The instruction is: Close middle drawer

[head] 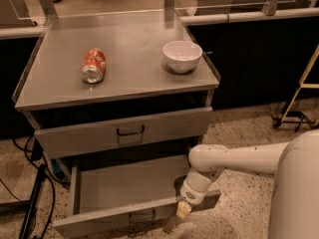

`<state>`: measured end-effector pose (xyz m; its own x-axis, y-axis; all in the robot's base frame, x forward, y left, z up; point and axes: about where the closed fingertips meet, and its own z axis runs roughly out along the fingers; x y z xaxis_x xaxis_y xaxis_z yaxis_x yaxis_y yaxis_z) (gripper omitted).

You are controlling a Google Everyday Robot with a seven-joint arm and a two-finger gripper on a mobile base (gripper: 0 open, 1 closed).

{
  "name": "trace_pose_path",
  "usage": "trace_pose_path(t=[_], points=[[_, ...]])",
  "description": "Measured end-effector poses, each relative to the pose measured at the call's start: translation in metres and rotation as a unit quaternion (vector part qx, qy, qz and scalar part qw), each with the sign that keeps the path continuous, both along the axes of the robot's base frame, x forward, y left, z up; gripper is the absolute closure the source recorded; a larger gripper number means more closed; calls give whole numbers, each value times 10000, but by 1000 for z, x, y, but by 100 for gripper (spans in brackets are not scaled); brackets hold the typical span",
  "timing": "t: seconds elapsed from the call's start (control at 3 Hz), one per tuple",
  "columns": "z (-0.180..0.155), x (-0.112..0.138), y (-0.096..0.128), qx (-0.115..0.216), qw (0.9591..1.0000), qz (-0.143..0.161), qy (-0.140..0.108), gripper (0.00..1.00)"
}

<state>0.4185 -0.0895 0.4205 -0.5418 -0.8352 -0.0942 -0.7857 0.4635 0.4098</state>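
- Camera view, nearest zone: the robot's white arm [239,158] enters from the right edge and bends down to the front right corner of the open drawer.
- The gripper [183,209] sits at the right end of that drawer's front panel, its tan tip over the top edge. Whether it is spread or pressed together cannot be told.
- The middle drawer [99,220] is pulled well out of the cabinet, and its low front panel lies close to the bottom edge of the frame. A small dark loop handle [142,217] sits at mid-panel, left of the gripper and apart from it.
- Inside the drawer, grey steel floor shows between the two side walls.
- Speckled floor [249,128] lies open to the right of the cabinet. Dark cables [35,203] run along the left side.
- Above and further back, the taller-fronted upper drawer [89,136] sits nearly flush, with its larger handle [130,130] centred. A dark gap shows above its front.
- On the cabinet top [134,83], an orange can [93,65] lies on its side at the left. A white bowl [182,56] stands upright near the right edge, well apart from the can. Its inside shows white.
- Far right, a yellow-framed stand [299,98] rests on the floor beside a dark counter [259,59].
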Motion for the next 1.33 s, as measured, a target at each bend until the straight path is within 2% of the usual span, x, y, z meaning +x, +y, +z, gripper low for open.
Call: trace_pose_path(t=[0.33, 1.0, 1.33], points=[[-1, -1, 0, 2, 10000, -4, 18, 84], [-1, -1, 0, 2, 10000, -4, 19, 38], [-1, -1, 0, 2, 10000, -3, 19, 7]])
